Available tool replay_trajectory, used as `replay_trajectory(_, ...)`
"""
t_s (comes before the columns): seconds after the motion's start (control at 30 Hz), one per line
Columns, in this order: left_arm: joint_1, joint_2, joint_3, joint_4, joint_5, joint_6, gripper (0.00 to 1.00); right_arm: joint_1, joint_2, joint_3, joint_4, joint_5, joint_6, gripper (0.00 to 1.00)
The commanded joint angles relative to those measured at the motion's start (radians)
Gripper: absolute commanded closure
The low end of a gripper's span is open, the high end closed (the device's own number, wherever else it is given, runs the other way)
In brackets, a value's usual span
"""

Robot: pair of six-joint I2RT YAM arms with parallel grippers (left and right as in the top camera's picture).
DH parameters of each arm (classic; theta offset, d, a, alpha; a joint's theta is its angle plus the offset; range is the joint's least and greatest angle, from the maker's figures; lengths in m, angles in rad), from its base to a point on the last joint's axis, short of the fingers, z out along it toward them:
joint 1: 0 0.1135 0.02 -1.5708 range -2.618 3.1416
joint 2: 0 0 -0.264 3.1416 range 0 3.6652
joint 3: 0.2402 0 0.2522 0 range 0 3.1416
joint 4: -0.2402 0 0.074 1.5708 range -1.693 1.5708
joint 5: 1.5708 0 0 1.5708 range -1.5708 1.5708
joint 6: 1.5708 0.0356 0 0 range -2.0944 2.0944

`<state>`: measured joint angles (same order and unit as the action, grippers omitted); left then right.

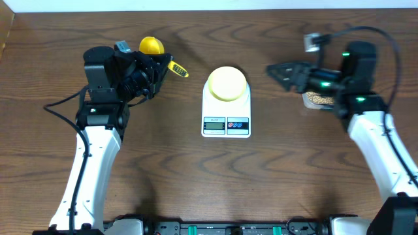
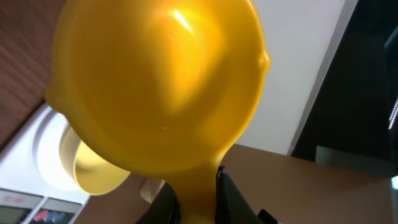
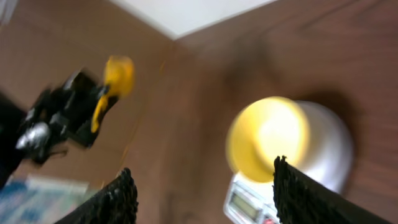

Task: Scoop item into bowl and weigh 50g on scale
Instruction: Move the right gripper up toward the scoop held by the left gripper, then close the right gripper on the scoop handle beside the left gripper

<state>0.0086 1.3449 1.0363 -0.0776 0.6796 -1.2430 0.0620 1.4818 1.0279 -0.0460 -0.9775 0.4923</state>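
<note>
Yellows on brown
Pale-yellow round bowl (image 1: 227, 83), white rectangular scale (image 1: 226, 124), golden-yellow plastic scoop (image 1: 151, 46), tan beans (image 1: 318, 100), brown wood-grain worktop (image 1: 196, 183).

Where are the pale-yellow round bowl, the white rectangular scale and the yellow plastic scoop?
pale-yellow round bowl (image 1: 227, 83): overhead view, centre.
white rectangular scale (image 1: 226, 126): overhead view, front panel.
yellow plastic scoop (image 1: 151, 45): overhead view, cup.

Bare table (image 1: 274, 130) lies either side of the scale (image 1: 226, 111) and bowl (image 1: 227, 83); the scoop (image 1: 151, 46) and right claw (image 1: 273, 70) flank them, apart.
</note>
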Motion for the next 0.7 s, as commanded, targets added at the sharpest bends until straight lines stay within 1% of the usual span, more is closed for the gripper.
replay_trajectory(0.0, -0.033, -0.01, -0.002, 0.005, 0.015, -0.095, 0.92, 0.113, -0.01, 0.006, 0.078, 0.055, 0.107, 0.28)
replay_trajectory(0.13, -0.079, -0.01, -0.002, 0.005, -0.011, -0.206, 0.93, 0.225, -0.01, 0.006, 0.187, 0.167, 0.184, 0.28)
replay_trajectory(0.23, -0.107, -0.01, -0.002, 0.005, -0.018, -0.283, 0.93, 0.302, -0.01, 0.006, 0.224, 0.278, 0.194, 0.3)
replay_trajectory(0.43, -0.17, -0.01, -0.002, 0.011, -0.042, -0.293, 0.93, 0.425, -0.01, 0.006, 0.231, 0.456, 0.218, 0.31)
replay_trajectory(0.53, -0.199, -0.01, -0.002, 0.012, -0.079, -0.293, 0.92, 0.465, -0.01, 0.006, 0.256, 0.498, 0.218, 0.31)
replay_trajectory(0.67, -0.224, -0.01, -0.002, 0.012, -0.086, -0.293, 0.92, 0.495, -0.01, 0.006, 0.286, 0.553, 0.224, 0.31)
